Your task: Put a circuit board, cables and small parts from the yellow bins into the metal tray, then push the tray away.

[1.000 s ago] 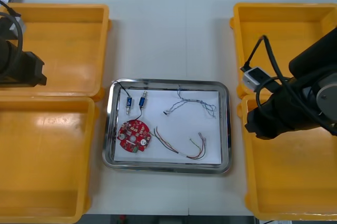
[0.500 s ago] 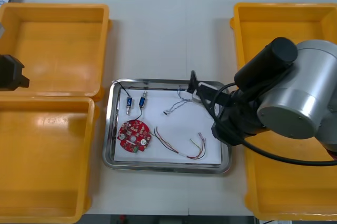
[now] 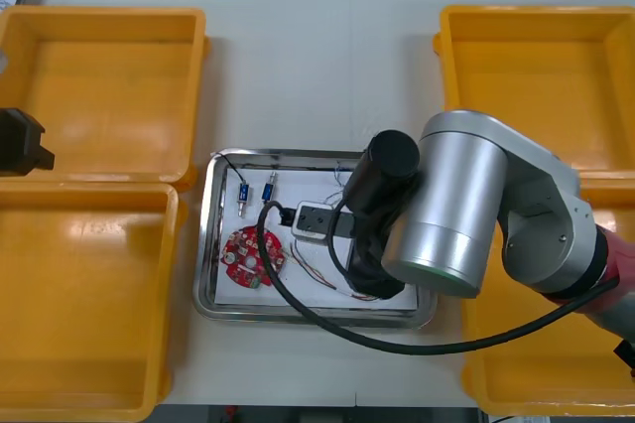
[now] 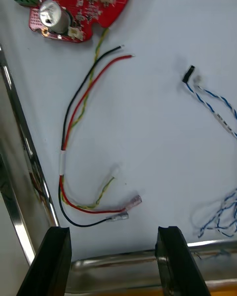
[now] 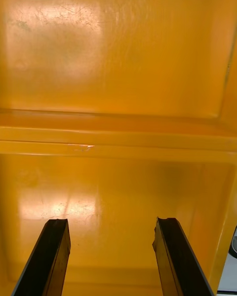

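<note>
Metal tray (image 3: 298,315) under right gripper (image 4: 111,234) holds board (image 3: 241,256), cables (image 4: 61,162), small metal parts (image 3: 241,195).

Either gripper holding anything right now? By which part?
Nothing held: right gripper hangs open over the metal tray; left gripper hangs open over the yellow bins.

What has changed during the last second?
The right gripper swung left from above the right yellow bins to above the shiny metal tray, open and empty. The left gripper, open over the left yellow bins, drew back slightly. The round red circuit board, cables and small metal parts stayed put.
</note>
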Available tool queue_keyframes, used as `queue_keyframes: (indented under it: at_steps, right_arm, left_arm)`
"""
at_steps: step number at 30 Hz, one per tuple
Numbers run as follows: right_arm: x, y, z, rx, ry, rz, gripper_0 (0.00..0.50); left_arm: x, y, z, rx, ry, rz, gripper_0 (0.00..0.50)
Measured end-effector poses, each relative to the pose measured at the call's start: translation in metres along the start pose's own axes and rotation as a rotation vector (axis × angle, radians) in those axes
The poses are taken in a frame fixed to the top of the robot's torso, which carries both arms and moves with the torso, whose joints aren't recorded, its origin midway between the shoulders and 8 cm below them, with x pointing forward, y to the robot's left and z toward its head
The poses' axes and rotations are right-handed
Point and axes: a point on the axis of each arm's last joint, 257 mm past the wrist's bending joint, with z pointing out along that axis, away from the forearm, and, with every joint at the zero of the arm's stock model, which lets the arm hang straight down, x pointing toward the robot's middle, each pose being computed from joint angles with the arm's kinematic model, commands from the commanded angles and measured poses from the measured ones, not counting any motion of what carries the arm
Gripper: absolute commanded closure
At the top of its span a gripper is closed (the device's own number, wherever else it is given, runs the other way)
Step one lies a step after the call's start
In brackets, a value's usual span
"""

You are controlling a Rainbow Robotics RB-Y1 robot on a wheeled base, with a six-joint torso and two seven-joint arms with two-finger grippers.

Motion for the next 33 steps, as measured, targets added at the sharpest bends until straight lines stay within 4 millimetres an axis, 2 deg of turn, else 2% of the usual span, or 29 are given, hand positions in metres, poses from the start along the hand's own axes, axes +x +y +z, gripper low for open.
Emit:
queue_keyframes:
  at_steps: [8,16,33]
  right_arm:
    - [-0.017,0.017,0.024,0.014,0.017,-0.098,0.000]
    - [-0.020,0.033,0.045,0.013,0.076,-0.170,0.000]
    - [-0.046,0.063,0.039,-0.034,0.056,-0.166,0.000]
  left_arm:
    - [0.001,0.000,0.001,-0.001,0.003,0.000,0.000]
    - [0.002,0.001,0.001,-0.002,0.006,0.000,0.000]
    - [0.003,0.001,0.002,-0.002,0.008,0.028,0.000]
